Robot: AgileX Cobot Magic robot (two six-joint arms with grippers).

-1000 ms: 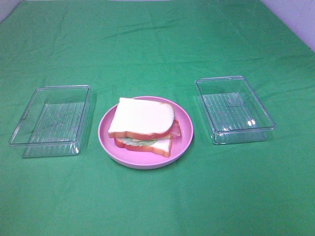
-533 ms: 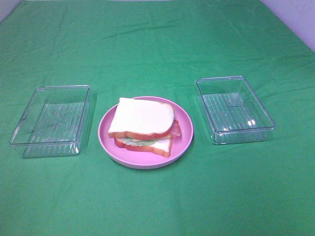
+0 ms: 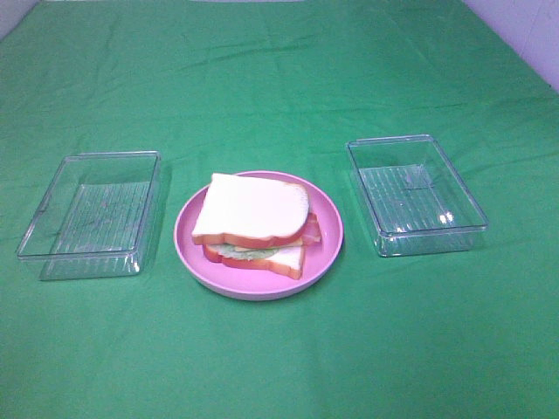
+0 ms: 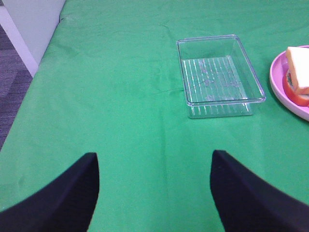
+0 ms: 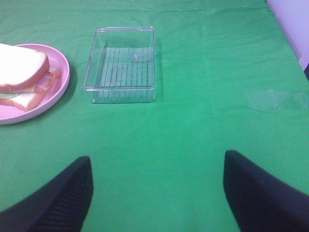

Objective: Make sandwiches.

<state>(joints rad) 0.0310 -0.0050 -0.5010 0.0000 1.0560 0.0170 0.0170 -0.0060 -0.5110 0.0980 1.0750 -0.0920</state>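
Exterior high shows the sandwich (image 3: 253,229) stacked on the plate (image 3: 327,229) mid-worktop, between two trays (image 3: 87,214) (image 3: 417,194), while both wrist views show each hand, left (image 4: 154,193) and right (image 5: 157,195), spread apart, holding nothing.

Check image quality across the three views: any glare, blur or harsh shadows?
Exterior high: soft, even light; small glints on the right tray; plate casts a faint shadow; slightly soft focus. Left wrist: left end effector fingers dark and blurred; left tray sharp. Right wrist: same blur on the right end effector; pale patch on the cloth.
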